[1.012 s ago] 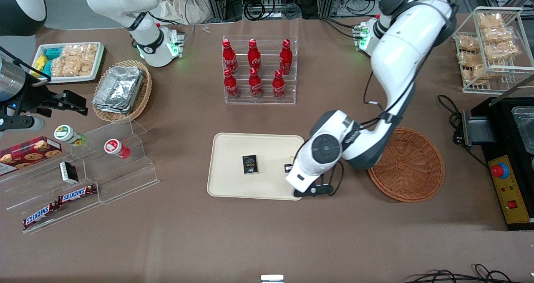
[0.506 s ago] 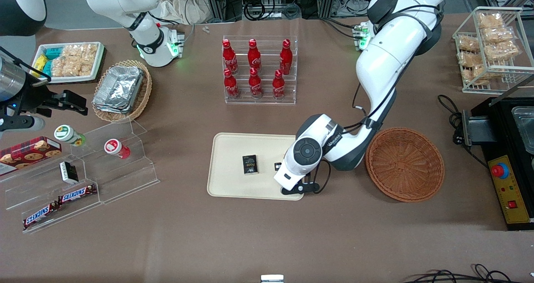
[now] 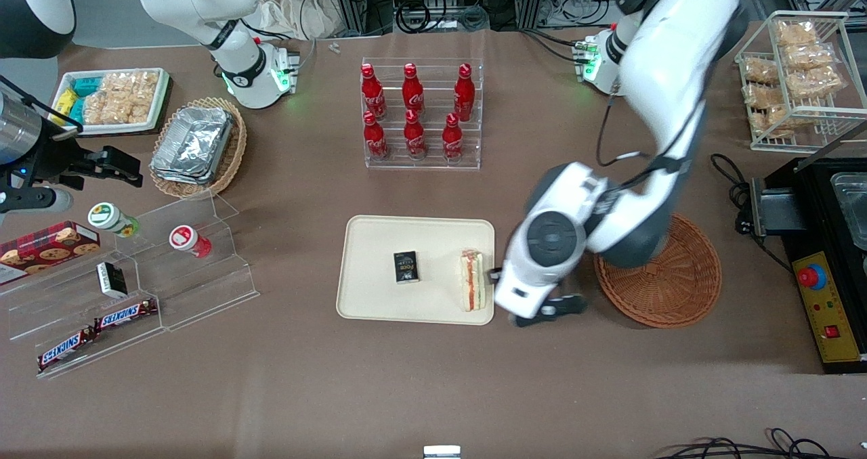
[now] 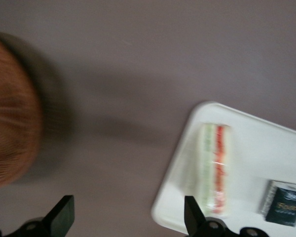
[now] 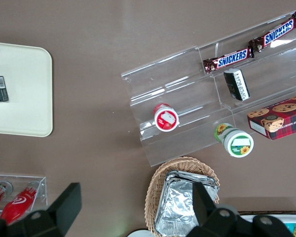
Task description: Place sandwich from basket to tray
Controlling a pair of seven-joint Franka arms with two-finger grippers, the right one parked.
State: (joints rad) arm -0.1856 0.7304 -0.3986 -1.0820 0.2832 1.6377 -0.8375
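Sandwich (image 3: 472,280) lies on the tray (image 3: 379,296), at its basket-side edge, beside a small dark box (image 3: 406,267). Gripper (image 4: 128,222) hangs between tray and basket (image 3: 684,290), fingers (image 4: 193,213) spread, empty.

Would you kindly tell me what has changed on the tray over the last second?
The sandwich now lies free on the tray, at its edge toward the basket. The arm hid that spot before. The tool, open and empty, has pulled off the tray toward the basket and now hangs above bare table between the two. The small black box stayed put.
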